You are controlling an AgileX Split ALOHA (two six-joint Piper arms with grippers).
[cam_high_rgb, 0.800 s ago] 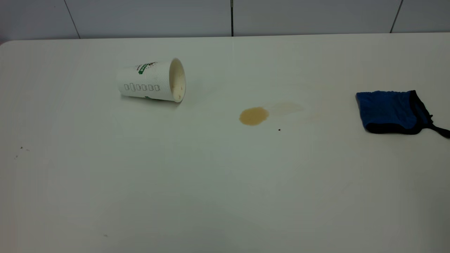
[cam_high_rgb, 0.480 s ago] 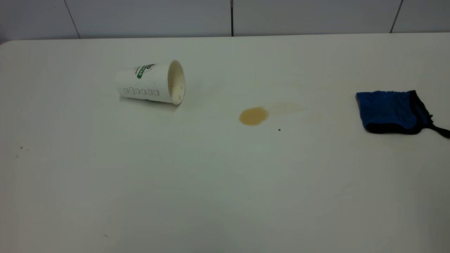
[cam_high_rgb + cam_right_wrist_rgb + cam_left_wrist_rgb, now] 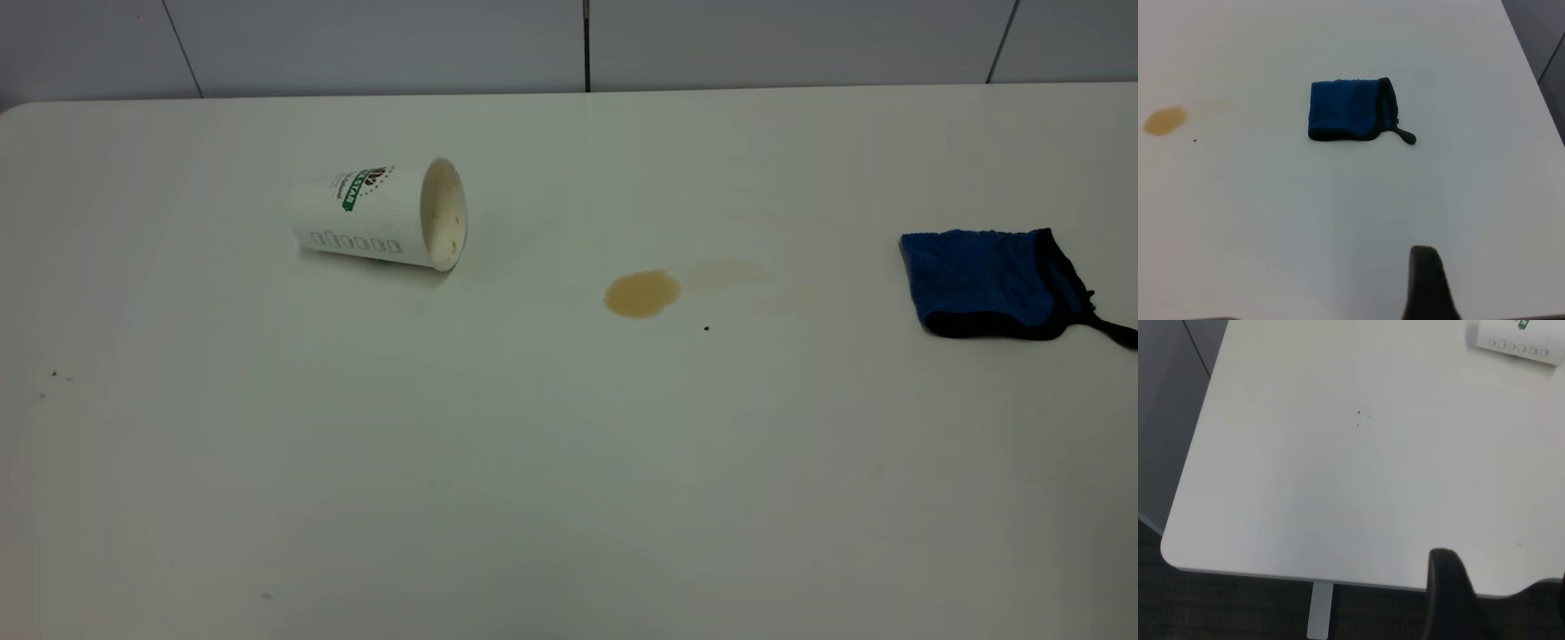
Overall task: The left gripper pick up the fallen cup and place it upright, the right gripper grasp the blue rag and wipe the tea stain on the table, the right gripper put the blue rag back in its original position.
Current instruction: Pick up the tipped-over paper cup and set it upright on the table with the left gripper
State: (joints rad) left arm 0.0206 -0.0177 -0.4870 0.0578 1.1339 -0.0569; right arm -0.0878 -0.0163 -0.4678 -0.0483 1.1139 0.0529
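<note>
A white paper cup [image 3: 378, 213] with green print lies on its side at the left of the table, its mouth facing right. Its edge also shows in the left wrist view [image 3: 1518, 340]. A brown tea stain [image 3: 641, 293] sits mid-table, with a fainter smear to its right; it also shows in the right wrist view [image 3: 1165, 121]. A blue rag [image 3: 987, 280] with black trim lies at the right, also in the right wrist view [image 3: 1348, 119]. Neither arm shows in the exterior view. Part of my left gripper [image 3: 1450, 593] hangs over the table's near edge, far from the cup. Part of my right gripper [image 3: 1426, 283] is well short of the rag.
The white table [image 3: 533, 462] ends at a tiled wall at the back. Its left corner and a leg [image 3: 1319, 610] show in the left wrist view, with dark floor beyond. A few small dark specks [image 3: 707, 328] lie on the surface.
The cup has rolled slightly toward the front, so its green print has turned further into view. The rag and the stain have not moved.
</note>
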